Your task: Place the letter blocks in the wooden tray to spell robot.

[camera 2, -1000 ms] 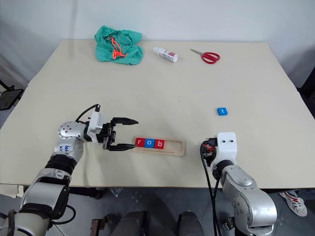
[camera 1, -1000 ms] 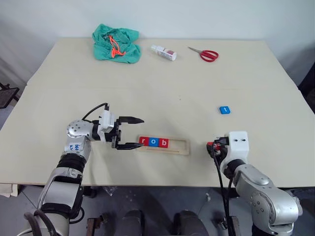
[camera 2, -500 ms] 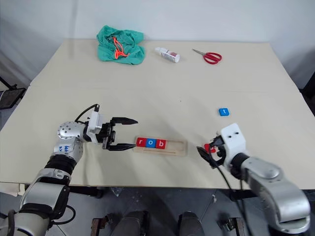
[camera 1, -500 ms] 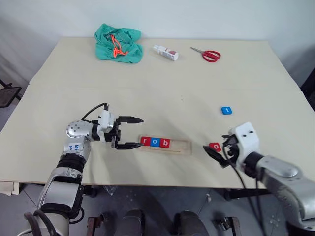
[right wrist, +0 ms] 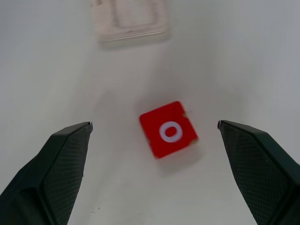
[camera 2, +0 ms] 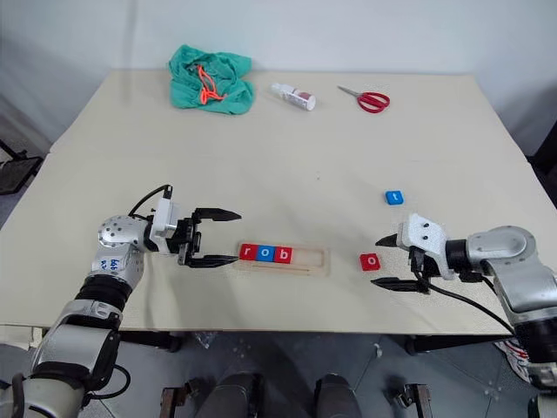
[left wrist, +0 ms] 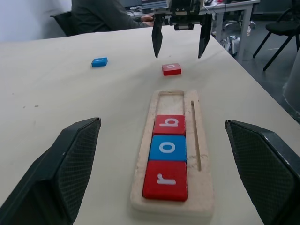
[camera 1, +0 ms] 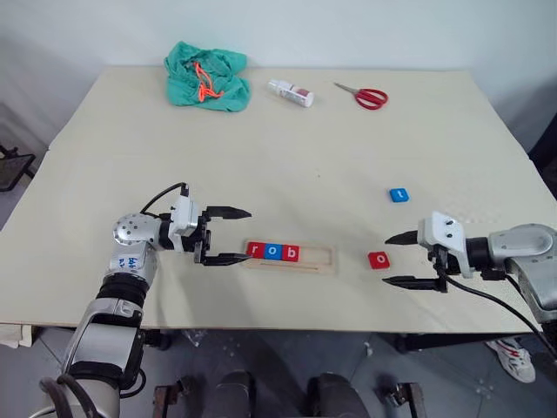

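Observation:
The wooden tray point(camera 1: 318, 257) lies near the table's front edge with three letter blocks in its left part: red r point(camera 1: 253, 251), blue o point(camera 1: 272, 252), red b point(camera 1: 291, 253). Its right part is bare. A red o block point(camera 1: 378, 259) lies flat on the table just right of the tray. A blue t block point(camera 1: 399, 195) sits farther back on the right. My left gripper point(camera 1: 248, 234) is open and level at the tray's left end. My right gripper point(camera 1: 385, 260) is open, its fingertips on either side of the red o block point(right wrist: 168, 130) without touching it.
A green cloth point(camera 1: 206, 76), a small white bottle point(camera 1: 290, 92) and red scissors point(camera 1: 364, 96) lie along the table's far side. The table's front edge runs just below the tray. A person point(left wrist: 108, 16) sits beyond the table in the left wrist view.
My right gripper has opened, swung out to the right and turned from pointing down to a slant. The red o block now lies free on the table. The left gripper has not moved.

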Robot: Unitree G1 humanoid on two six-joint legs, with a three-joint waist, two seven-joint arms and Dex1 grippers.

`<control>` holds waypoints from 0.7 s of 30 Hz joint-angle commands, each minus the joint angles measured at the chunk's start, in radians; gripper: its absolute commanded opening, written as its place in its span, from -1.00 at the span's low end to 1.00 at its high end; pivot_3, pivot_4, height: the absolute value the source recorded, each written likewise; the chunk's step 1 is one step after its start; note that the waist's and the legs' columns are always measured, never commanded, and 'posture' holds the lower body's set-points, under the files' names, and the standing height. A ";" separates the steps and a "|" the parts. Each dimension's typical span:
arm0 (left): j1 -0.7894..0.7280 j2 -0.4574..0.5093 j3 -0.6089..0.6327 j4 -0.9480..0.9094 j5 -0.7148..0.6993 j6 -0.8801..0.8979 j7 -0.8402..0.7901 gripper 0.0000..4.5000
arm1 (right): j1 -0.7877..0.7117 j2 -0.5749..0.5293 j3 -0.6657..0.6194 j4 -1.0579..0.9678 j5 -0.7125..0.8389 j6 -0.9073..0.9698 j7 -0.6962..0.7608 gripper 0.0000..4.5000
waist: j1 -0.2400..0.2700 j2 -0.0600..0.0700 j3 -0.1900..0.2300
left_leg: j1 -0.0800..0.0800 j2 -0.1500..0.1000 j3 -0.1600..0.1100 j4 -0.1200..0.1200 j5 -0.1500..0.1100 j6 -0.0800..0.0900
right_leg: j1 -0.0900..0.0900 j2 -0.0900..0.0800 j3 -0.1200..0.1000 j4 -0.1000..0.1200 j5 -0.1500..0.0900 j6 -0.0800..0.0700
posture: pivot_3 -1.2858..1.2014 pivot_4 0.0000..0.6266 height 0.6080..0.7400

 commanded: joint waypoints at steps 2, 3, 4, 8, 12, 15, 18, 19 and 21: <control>0.034 0.018 0.028 -0.080 -0.024 0.018 -0.112 1.00 | -0.167 0.042 0.070 0.231 -0.093 -0.174 0.093 0.99 | -0.001 0.000 0.000 | 0.000 0.000 0.000 0.000 0.000 0.000 | 0.000 -0.001 0.001 -0.001 0.000 0.000 | 0.03 -0.52 1.00; 0.040 0.021 0.032 -0.088 -0.024 0.022 -0.112 1.00 | -0.189 0.051 0.077 0.263 -0.100 -0.194 0.104 0.99 | -0.002 0.000 0.000 | 0.000 0.000 -0.001 0.001 0.000 0.000 | 0.000 0.000 0.000 -0.001 0.000 0.000 | 0.03 -0.52 1.00; 0.048 0.024 0.036 -0.099 -0.024 0.026 -0.111 1.00 | -0.215 0.060 0.089 0.301 -0.111 -0.214 0.119 0.99 | -0.002 0.000 0.000 | 0.000 0.000 -0.001 0.000 0.000 0.000 | 0.000 0.000 0.001 -0.001 0.000 0.000 | 0.03 -0.52 1.00; 0.075 0.030 0.048 -0.144 -0.022 0.045 -0.102 1.00 | -0.274 0.087 0.116 0.402 -0.143 -0.272 0.163 0.99 | 0.000 0.000 0.000 | 0.000 0.000 -0.001 0.000 0.000 0.000 | 0.000 0.000 0.000 -0.001 0.000 0.000 | 0.03 -0.52 1.00; 0.097 0.038 0.056 -0.176 -0.021 0.057 -0.095 1.00 | -0.298 0.107 0.126 0.461 -0.163 -0.308 0.181 0.99 | -0.001 0.000 0.000 | 0.000 0.000 -0.002 0.000 0.000 0.000 | 0.000 0.000 -0.001 -0.001 0.000 0.000 | 0.03 -0.52 1.00; 0.103 0.040 0.060 -0.186 -0.020 0.062 -0.092 1.00 | -0.302 0.112 0.125 0.487 -0.173 -0.331 0.185 0.99 | -0.001 0.000 0.000 | 0.000 0.000 -0.002 0.001 0.000 0.000 | 0.000 0.000 -0.001 -0.001 0.000 0.000 | 0.03 -0.52 1.00; 0.104 0.040 0.062 -0.191 -0.018 0.065 -0.088 1.00 | -0.308 0.114 0.124 0.504 -0.177 -0.341 0.186 0.99 | -0.001 0.000 0.000 | 0.000 0.000 -0.002 0.001 0.000 0.000 | 0.000 0.000 -0.001 -0.001 0.000 0.000 | 0.03 -0.52 1.00; 0.104 0.040 0.062 -0.191 -0.018 0.065 -0.087 1.00 | -0.309 0.115 0.124 0.508 -0.179 -0.343 0.185 0.99 | -0.001 0.000 0.000 | 0.000 0.000 -0.002 0.001 0.000 0.000 | 0.000 0.000 -0.001 -0.001 0.000 0.000 | 0.03 -0.52 1.00; 0.103 0.040 0.063 -0.190 -0.016 0.065 -0.085 1.00 | -0.310 0.117 0.124 0.512 -0.180 -0.346 0.187 0.99 | -0.001 0.000 0.000 | 0.000 0.000 -0.002 0.001 0.000 0.000 | 0.000 0.000 -0.001 0.000 0.000 0.000 | 0.03 -0.52 1.00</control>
